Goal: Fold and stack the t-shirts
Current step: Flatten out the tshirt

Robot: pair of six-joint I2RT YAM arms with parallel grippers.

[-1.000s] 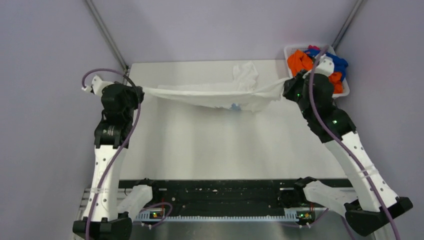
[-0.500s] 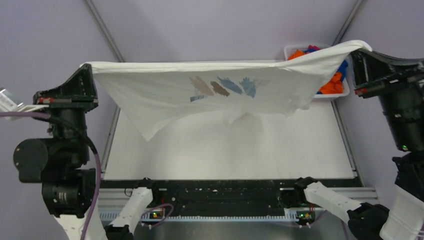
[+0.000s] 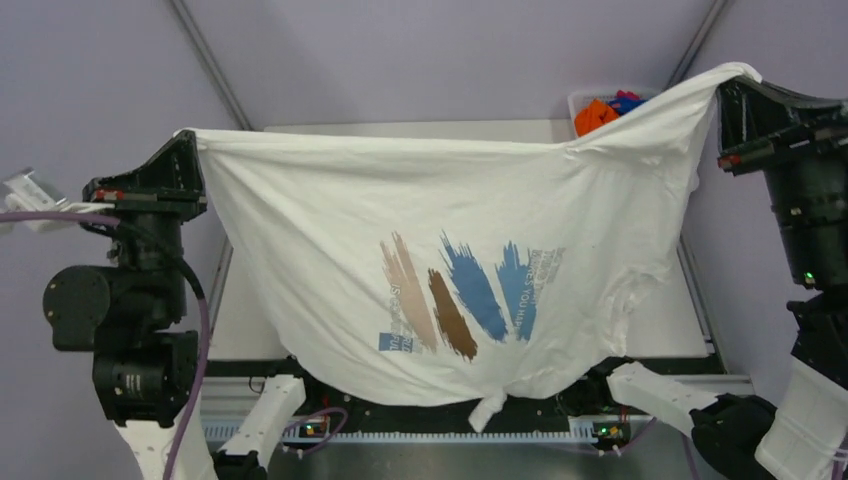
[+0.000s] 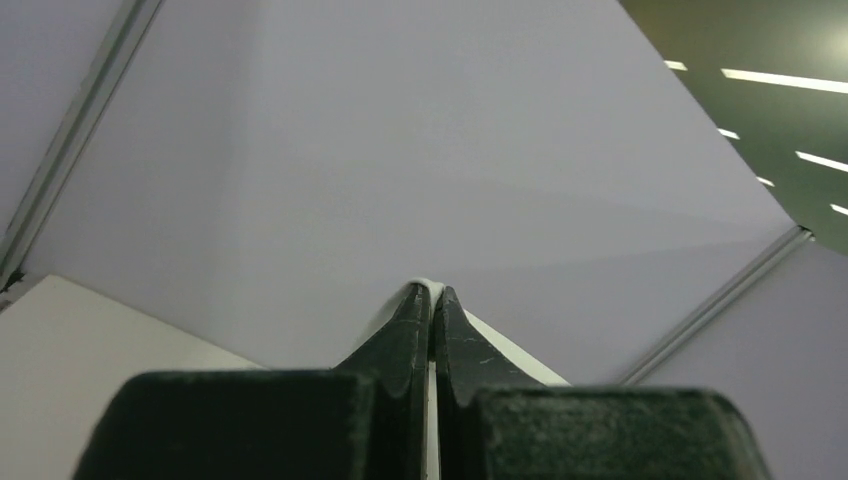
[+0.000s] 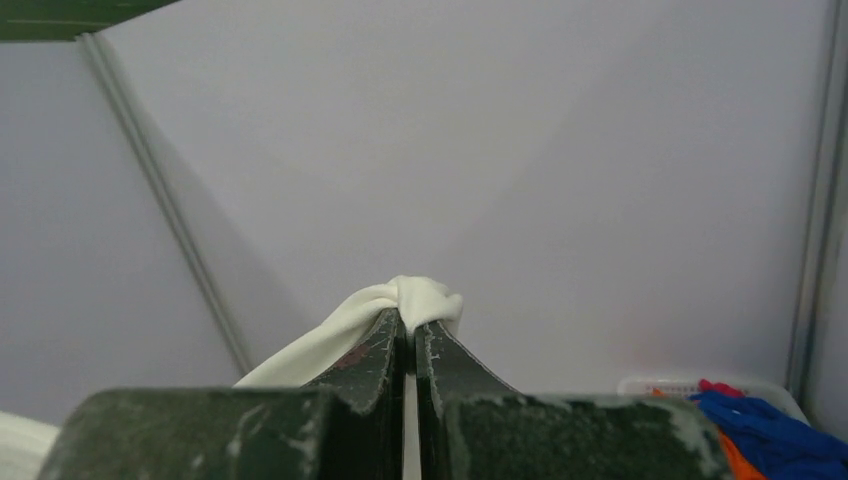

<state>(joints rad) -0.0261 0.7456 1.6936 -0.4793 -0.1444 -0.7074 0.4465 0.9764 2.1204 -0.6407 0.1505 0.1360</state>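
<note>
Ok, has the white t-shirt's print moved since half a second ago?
Yes. In the top view the print on the white t-shirt has dropped down-frame, from near the table's far edge to just above the black rail at the near edge.

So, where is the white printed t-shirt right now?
In the top view the white t-shirt hangs spread across the middle, over the table, its upper corners pinched by the left gripper and the right gripper, the latter near the basket.

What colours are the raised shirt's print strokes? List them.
Tan, brown and blue on the white t-shirt; top external view.
</note>
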